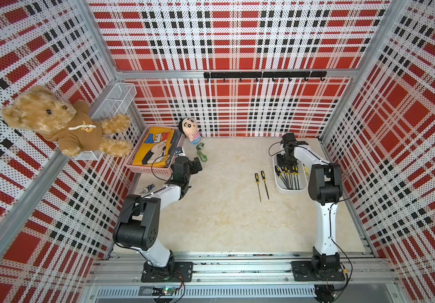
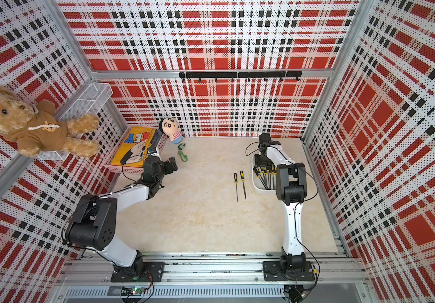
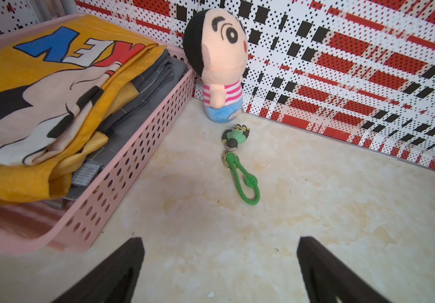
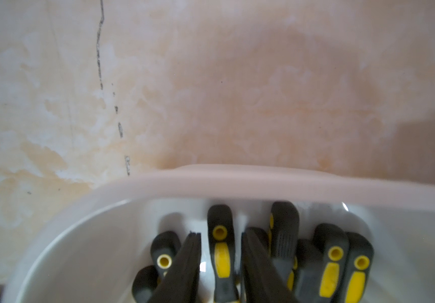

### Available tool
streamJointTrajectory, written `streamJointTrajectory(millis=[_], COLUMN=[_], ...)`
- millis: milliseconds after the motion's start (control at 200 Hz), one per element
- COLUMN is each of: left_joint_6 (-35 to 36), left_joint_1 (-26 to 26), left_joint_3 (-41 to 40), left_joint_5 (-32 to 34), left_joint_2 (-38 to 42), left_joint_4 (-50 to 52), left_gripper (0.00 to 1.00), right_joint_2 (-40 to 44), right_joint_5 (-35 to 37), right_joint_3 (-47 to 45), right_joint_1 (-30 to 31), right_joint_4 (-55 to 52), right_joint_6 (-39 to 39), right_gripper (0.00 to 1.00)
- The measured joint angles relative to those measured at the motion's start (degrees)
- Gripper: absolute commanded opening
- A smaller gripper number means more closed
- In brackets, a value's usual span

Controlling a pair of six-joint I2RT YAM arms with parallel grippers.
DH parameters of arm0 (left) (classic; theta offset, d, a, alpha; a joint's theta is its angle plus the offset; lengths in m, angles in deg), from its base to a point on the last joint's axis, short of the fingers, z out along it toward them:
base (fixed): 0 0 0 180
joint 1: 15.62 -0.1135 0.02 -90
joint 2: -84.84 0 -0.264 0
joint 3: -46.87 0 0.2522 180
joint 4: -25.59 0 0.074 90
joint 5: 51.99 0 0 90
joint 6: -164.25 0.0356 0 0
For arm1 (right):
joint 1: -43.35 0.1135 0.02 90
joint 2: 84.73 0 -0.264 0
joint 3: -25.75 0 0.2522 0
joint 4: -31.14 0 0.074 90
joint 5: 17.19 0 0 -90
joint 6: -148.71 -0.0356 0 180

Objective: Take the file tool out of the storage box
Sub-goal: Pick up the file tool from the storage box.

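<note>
**Over the shallow white plastic storage box (image 1: 290,190), the right gripper (image 4: 221,233) straddles a file handle**

Far left, up on the wall, a brown plush teddy bear (image 1: 53,120) in a hoodie perches by a white wire-mesh basket (image 1: 116,99). Below it, at the far-left corner of the marbled bench (image 1: 224,223), a pink perforated plastic basket (image 1: 147,168) holds a folded yellow printed cloth (image 1: 153,147).

Just beside that basket's near-right corner hangs the left gripper (image 3: 220,240). Its black fingers (image 3: 122,267) are spread wide with nothing between them. Beyond it a small big-headed plush doll in a striped shirt (image 1: 189,129) stands at the far wall. A green rubber keychain (image 1: 201,154) lies on the bench just beside the doll.

Right of centre, two slim files with black-and-yellow handles (image 1: 258,189) lie side by side on the bare bench, handles far and tips near. They are close to the storage box's left wall but apart from it.

The storage box sits at the right side of the bench, its long axis running near to far. It holds a bunch of matching file tools (image 1: 288,178), handles at the far end. The right gripper reaches down into that far end. In the right wrist view its fingers (image 4: 185,262) stand a little apart with one black-and-yellow handle (image 4: 221,251) between them. Whether they press on it cannot be told. That handle lies inside the box among the others.
</note>
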Motion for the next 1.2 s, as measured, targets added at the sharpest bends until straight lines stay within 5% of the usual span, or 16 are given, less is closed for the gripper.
streamJointTrajectory(millis=[401,576,837,1197], left_joint_6=[0.00,0.00,0.00,-0.04], left_joint_1=[0.00,0.00,0.00,0.02], left_joint_3=[1.49,1.49,1.49,1.49], left_joint_5=[0.00,0.00,0.00,0.00], left_joint_2=[0.00,0.00,0.00,-0.02], left_joint_4=[0.52,0.63,0.66,0.63], left_gripper=[0.98,0.98,0.98,0.98], right_joint_2=[-3.76,-3.76,-3.39,8.09], right_joint_5=[3.80,4.46,4.68,2.32], right_joint_3=[3.91,3.85,3.85,5.88], right_joint_1=[2.03,2.27,2.27,2.95], right_joint_4=[-0.37,-0.46,-0.46,-2.60], right_joint_6=[1.53,1.62,1.18,-2.51], right_gripper=[0.29,0.14,0.09,0.04])
